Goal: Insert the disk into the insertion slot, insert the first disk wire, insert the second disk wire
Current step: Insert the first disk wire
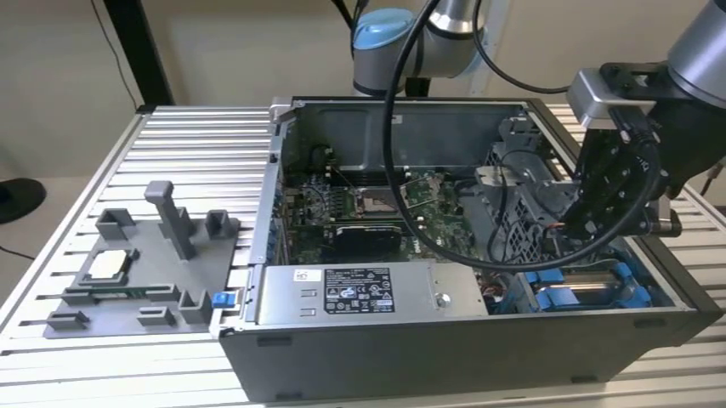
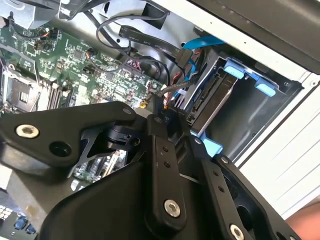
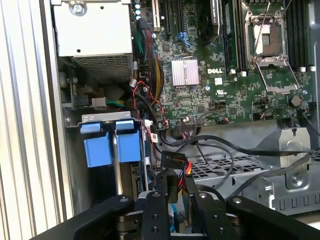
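From where I stand the gripper (image 3: 175, 195) pinches the black plug of a disk wire (image 3: 174, 162), and the disk (image 2: 210, 100), seated in its blue carrier (image 3: 107, 150) inside the bay (image 2: 260, 115), lies just ahead of the fingertips, its connector edge facing them and its long axis running away.

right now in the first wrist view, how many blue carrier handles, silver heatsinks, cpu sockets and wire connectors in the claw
blue carrier handles: 2
silver heatsink: 1
cpu socket: 1
wire connector in the claw: 1
total: 5
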You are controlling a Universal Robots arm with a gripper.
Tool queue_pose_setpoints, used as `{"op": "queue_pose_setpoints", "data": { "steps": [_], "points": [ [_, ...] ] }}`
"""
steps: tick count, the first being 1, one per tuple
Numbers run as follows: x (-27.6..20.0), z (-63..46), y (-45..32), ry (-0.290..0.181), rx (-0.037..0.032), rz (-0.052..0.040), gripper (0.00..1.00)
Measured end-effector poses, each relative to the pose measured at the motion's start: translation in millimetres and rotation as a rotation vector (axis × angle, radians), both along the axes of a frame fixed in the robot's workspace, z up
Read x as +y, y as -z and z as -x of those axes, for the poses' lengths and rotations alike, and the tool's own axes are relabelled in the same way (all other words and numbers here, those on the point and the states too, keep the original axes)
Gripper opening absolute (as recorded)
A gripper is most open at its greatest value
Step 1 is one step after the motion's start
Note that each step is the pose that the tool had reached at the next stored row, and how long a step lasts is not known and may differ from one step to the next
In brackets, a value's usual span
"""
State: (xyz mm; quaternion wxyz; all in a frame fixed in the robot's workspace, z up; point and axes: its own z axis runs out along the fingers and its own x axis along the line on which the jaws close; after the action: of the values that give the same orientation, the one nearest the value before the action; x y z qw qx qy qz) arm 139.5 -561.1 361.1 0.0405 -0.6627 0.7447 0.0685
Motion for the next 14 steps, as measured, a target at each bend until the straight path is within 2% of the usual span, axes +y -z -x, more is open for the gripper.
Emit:
{"op": "queue_pose_setpoints", "data": {
  "steps": [14],
  "points": [
    [-0.7,0.0,-2.4,0.0,0.0,-0.0001,1.0]
  ]
}}
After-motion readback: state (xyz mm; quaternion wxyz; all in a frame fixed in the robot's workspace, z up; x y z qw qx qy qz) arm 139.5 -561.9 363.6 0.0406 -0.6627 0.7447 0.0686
